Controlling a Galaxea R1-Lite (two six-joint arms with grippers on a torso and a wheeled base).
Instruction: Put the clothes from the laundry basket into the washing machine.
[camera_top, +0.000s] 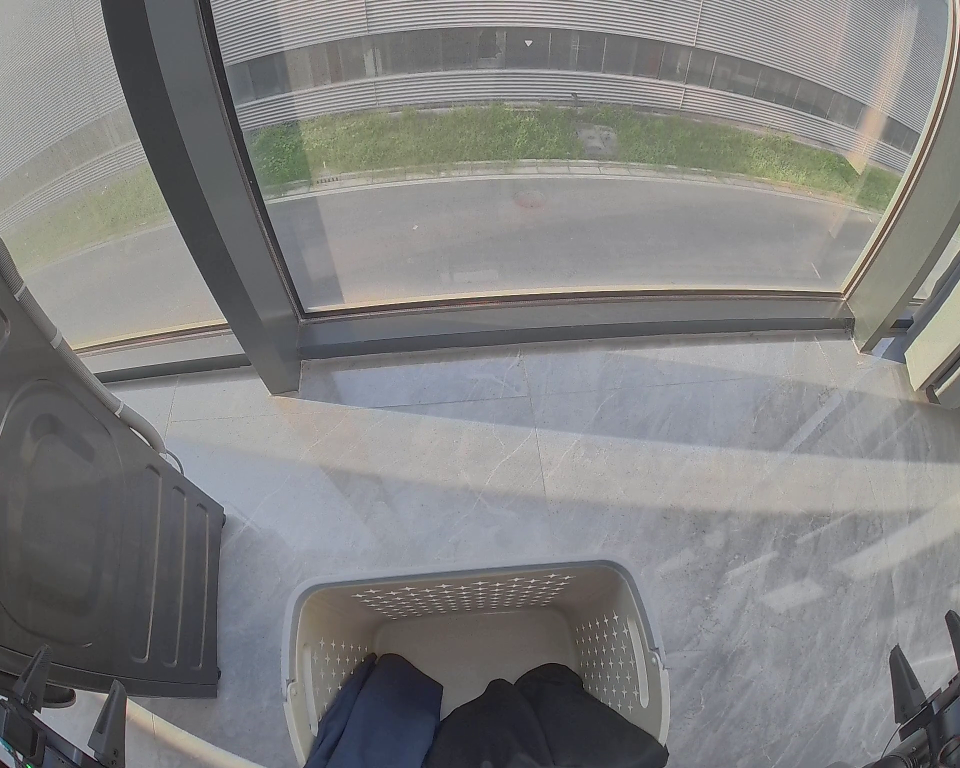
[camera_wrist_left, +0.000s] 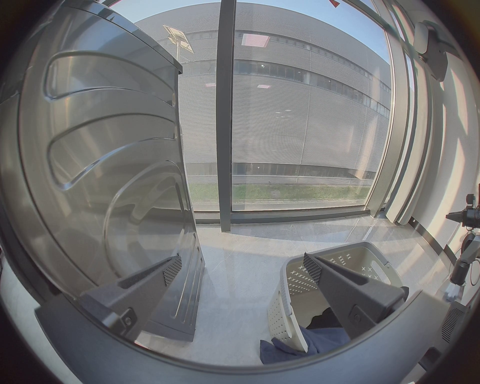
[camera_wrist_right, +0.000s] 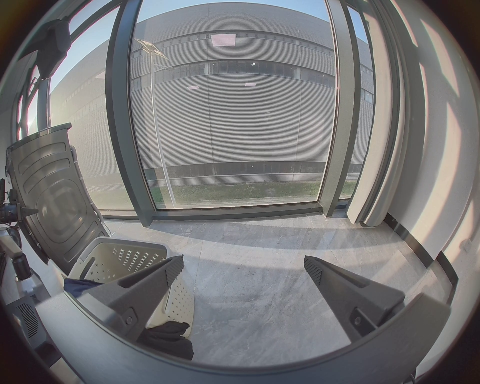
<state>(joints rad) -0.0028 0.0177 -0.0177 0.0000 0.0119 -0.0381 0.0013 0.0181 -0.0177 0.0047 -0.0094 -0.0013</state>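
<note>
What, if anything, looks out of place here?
Only minor: the navy garment and the black garment drape over the laundry basket at its near rim rather than lying fully inside. The basket stands upright, and nothing lies spilled on the visible floor.

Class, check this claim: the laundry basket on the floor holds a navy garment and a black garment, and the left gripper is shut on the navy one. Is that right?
Not quite. The left wrist view shows the left gripper open and empty. The laundry basket does hold the navy garment and the black garment.
</note>
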